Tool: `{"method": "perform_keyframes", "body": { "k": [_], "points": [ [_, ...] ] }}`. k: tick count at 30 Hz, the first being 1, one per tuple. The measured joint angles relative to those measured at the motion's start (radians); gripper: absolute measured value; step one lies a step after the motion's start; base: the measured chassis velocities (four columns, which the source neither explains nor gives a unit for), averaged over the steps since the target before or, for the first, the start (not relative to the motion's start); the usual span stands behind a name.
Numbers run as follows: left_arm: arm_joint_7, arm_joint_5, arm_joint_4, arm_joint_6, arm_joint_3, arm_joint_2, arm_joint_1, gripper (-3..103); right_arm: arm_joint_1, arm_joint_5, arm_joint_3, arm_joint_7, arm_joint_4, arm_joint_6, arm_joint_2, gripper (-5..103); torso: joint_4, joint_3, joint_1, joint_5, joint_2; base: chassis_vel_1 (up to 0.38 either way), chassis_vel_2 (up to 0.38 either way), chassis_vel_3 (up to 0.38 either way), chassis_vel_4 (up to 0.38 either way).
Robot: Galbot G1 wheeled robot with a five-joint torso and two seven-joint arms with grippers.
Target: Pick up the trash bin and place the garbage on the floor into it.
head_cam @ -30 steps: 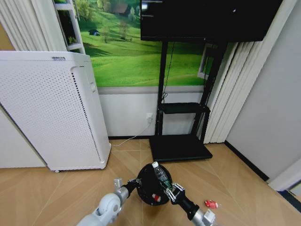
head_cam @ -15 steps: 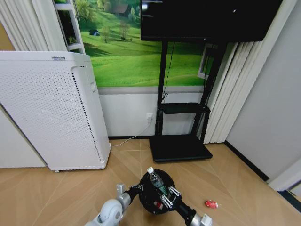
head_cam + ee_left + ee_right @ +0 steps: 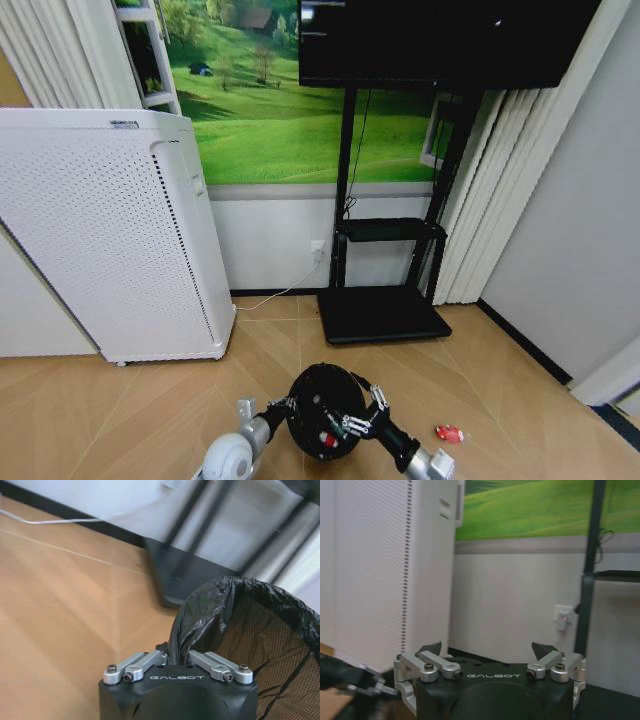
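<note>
Black mesh under a loose liner, the trash bin (image 3: 322,410) looks light and slightly flexible, so its rim is the sensible hold. From its left, the left gripper (image 3: 176,656) pinches that rim; the right gripper (image 3: 362,412) hovers spread over the mouth. A red-white item (image 3: 449,434) lies on the floor (image 3: 130,410), right.

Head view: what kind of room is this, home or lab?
Likely a staged living-room mock-up in a lab or showroom, though that is a guess. A large screen on a black rolling stand is in front of a meadow wall mural, with a tall white perforated appliance beside it on herringbone wood floor.
</note>
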Motion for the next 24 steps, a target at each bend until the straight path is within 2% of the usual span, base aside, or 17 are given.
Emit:
{"method": "perform_keyframes", "body": {
  "k": [1, 2, 4, 6, 9, 10, 12, 13, 15, 24],
  "points": [
    [-0.026, -0.024, -0.032, 0.011, -0.058, 0.012, 0.025, 3, 0.002, 0.002, 0.013, 0.036, 0.002, -0.022, 0.008, 99, 0.0000, 0.000, 0.000, 0.0000, 0.000, 0.000, 0.000, 0.000, 0.000],
    [-0.026, -0.024, -0.032, 0.011, -0.058, 0.012, 0.025, 3, 0.002, 0.002, 0.013, 0.036, 0.002, -0.022, 0.008, 99, 0.0000, 0.000, 0.000, 0.0000, 0.000, 0.000, 0.000, 0.000, 0.000],
    [-0.056, -0.064, -0.074, 0.017, -0.166, 0.028, 0.064, 3, 0.009, 0.005, 0.032, 0.068, 0.000, -0.049, 0.017, 100, -0.0001, 0.000, 0.000, 0.0001, 0.000, 0.000, 0.000, 0.000, 0.000],
    [-0.064, -0.076, -0.084, 0.019, -0.197, 0.029, 0.077, 3, 0.014, 0.004, 0.037, 0.074, -0.003, -0.053, 0.020, 100, -0.0001, 0.000, 0.000, 0.0001, 0.000, 0.000, 0.000, 0.000, 0.000],
    [-0.084, -0.134, -0.121, 0.024, -0.412, 0.010, 0.176, 3, 0.040, 0.006, 0.061, 0.100, -0.035, -0.059, 0.025, 100, 0.0003, 0.000, 0.000, -0.0003, 0.000, -0.014, -0.005, 0.011, 0.020],
    [-0.084, -0.134, -0.121, 0.024, -0.412, 0.010, 0.176, 3, 0.040, 0.006, 0.061, 0.100, -0.035, -0.059, 0.025, 100, 0.0003, 0.000, 0.000, -0.0003, 0.000, -0.041, -0.014, 0.033, 0.059],
    [-0.098, -0.164, -0.138, 0.019, -0.522, -0.009, 0.217, 3, 0.040, 0.035, 0.067, 0.092, -0.061, -0.053, 0.023, 100, 0.0005, 0.000, 0.000, 0.0001, 0.000, -0.053, -0.056, 0.071, 0.073],
    [-0.098, -0.164, -0.138, 0.019, -0.522, -0.009, 0.217, 3, 0.040, 0.035, 0.067, 0.092, -0.061, -0.053, 0.023, 100, 0.0005, 0.000, 0.000, 0.0001, 0.000, -0.065, -0.056, 0.078, 0.087],
    [-0.110, -0.196, -0.169, 0.015, -0.609, -0.030, 0.245, 3, 0.039, 0.039, 0.075, 0.068, -0.101, -0.046, 0.035, 100, 0.0001, 0.000, 0.000, 0.0003, 0.000, -0.131, -0.115, 0.100, 0.144],
    [-0.104, -0.222, -0.225, 0.014, -0.714, -0.050, 0.317, 3, 0.025, 0.031, 0.078, 0.036, -0.121, -0.036, 0.052, 100, 0.0000, 0.000, 0.000, 0.0003, 0.000, -0.198, -0.201, 0.202, 0.197]
  ]
}}
